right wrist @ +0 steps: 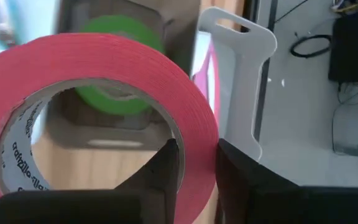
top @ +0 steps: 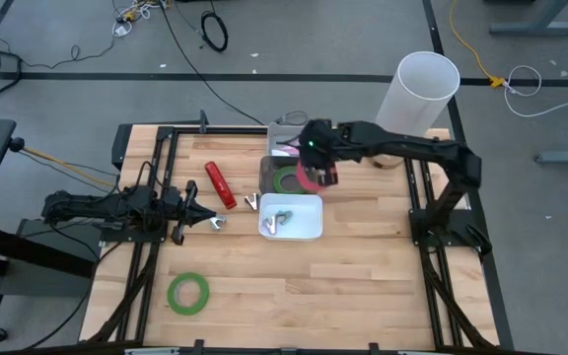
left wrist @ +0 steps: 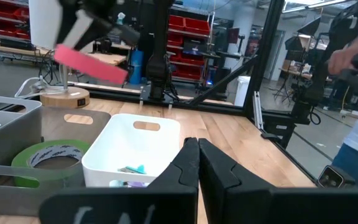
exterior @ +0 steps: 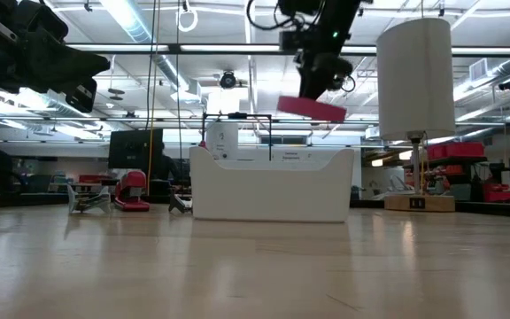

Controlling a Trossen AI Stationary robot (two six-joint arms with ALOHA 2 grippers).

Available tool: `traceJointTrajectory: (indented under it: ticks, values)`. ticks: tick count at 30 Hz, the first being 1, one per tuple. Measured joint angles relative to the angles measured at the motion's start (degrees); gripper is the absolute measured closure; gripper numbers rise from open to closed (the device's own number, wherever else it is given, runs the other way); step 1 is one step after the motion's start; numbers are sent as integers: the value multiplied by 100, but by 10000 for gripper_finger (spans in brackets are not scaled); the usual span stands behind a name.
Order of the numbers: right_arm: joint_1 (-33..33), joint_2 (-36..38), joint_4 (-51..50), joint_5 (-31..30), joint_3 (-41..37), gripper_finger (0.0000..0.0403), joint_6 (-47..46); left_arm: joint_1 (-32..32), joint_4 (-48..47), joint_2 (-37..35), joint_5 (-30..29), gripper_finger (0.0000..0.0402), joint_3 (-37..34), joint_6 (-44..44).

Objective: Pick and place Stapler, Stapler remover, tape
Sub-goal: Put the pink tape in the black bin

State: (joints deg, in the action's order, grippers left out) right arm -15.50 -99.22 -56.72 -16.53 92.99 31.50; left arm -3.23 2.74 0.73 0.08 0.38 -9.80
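1. The red tape is being held in the air by the right gripper, with its wall pinched between the two fingers, over the grey bin, where a green roll is already lying.
2. The roll is being carried tilted and gripped at one side only. If it is released here, it is judged that it could catch the bin's rim, land on the green roll, or roll into the white bin just beside.
3. A slip in the pinch is also possible, since only a thin band of wall is being clamped.
4. The left gripper is being kept high over the table with its fingers shut on nothing, near a staple remover. The red stapler and a second green roll are lying on the table outside the bins.
5. The tape's place over the bin is being shown by the high view. Its height is being shown by the low and left wrist views, where it is hanging clear above the white bin's rim.
6. The pinch itself is being shown only by the right wrist view. Small items inside the white bin are being shown by the left wrist view.
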Motion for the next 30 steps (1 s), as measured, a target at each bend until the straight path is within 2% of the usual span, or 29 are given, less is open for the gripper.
traceJointTrajectory:
  ticks: [8, 16, 30]
  values:
    - [-565, -532, 1024, 850, 0, 314, 39, 0, -2, 0, 0, 399, 1, 1]
    - [-763, -960, 1465, 1405, 0, 314, -367, 0, -1, -1, 0, 399, 0, 2]
    - [-714, -1591, 1600, 1461, 0, 314, -1034, -1, 0, 0, 0, 399, 0, 0]
